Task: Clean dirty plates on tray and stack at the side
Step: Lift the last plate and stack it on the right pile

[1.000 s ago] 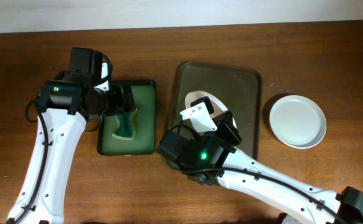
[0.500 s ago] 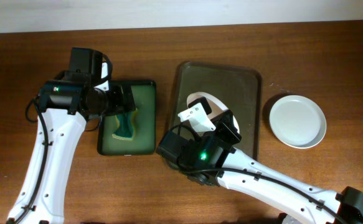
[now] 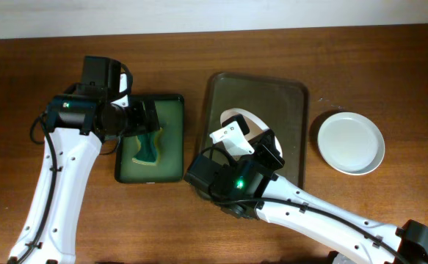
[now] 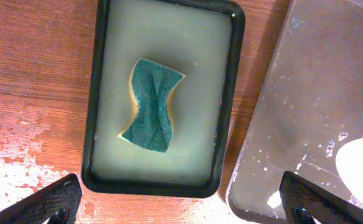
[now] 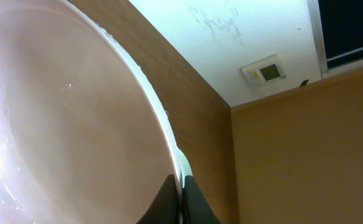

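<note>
Currently, the right gripper [image 5: 182,200] grasps the thin rim of a smooth round white plate [image 5: 56,124], tilted above the dark brown-grey rectangular tray [image 3: 291,103] beneath it, while the left gripper [image 4: 181,205] hangs released over a waisted teal sponge [image 4: 151,104].

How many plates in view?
2. One plate on the table right of the tray; a second plate in the right gripper over it. More may hide under that arm.

One plate [image 3: 247,122] tilts above tray [image 3: 272,95], second plate [image 3: 351,142] alongside
</note>
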`<action>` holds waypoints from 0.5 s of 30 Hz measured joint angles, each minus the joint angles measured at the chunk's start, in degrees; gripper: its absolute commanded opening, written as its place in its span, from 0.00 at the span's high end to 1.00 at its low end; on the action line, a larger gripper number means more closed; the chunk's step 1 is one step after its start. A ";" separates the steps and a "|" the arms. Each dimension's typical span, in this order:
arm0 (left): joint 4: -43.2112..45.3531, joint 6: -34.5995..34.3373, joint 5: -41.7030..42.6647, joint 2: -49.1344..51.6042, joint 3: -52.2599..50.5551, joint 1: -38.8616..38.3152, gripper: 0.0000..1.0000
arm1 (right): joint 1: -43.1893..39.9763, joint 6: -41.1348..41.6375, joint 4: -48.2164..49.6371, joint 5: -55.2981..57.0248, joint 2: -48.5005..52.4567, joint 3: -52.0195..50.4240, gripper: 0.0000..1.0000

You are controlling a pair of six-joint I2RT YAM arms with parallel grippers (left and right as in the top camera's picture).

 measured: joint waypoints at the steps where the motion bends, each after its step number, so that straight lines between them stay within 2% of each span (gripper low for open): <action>1: 0.00 0.00 0.00 0.00 0.00 0.00 0.01 | 0.00 0.04 0.00 0.00 -0.02 0.00 0.96; 15: 0.00 0.00 0.00 0.00 0.00 0.00 0.00 | 0.00 -0.17 -2.80 0.02 -0.02 0.02 0.96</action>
